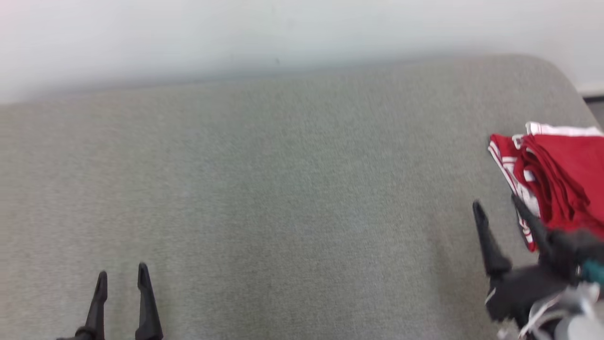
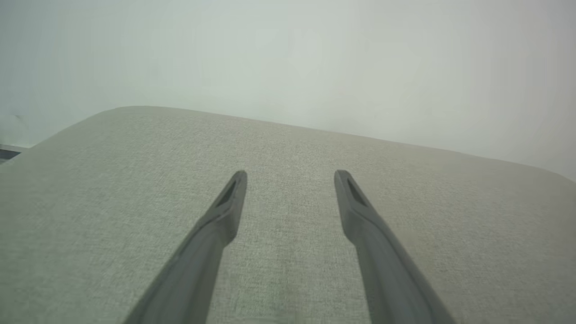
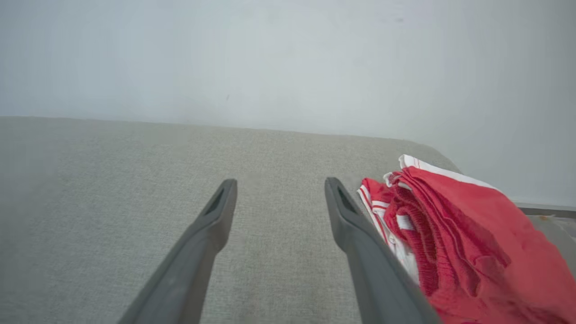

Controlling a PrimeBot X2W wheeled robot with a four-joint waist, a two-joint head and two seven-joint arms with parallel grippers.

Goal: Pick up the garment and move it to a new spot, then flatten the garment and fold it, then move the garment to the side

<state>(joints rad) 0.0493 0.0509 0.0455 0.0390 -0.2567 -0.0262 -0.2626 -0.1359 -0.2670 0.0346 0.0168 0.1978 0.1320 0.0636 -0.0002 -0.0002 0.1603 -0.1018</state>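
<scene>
Red garment (image 1: 561, 174) lies just beside the spread right end effector (image 1: 496, 202).

The padded surface (image 1: 264, 189) is woven grey cloth, matt, with a fine and slightly rough weave. At 3 o'clock in the head view, the garment (image 1: 566, 165) is soft, matt red cloth with white cloth trim and a ribbed, gathered band. The left gripper (image 1: 122, 270) at 7 o'clock and the right gripper (image 1: 496, 202) at 4 o'clock have dark fingers that look like smooth matt plastic. The wall (image 1: 236, 33) at 12 o'clock is pale, smooth and matt.
</scene>
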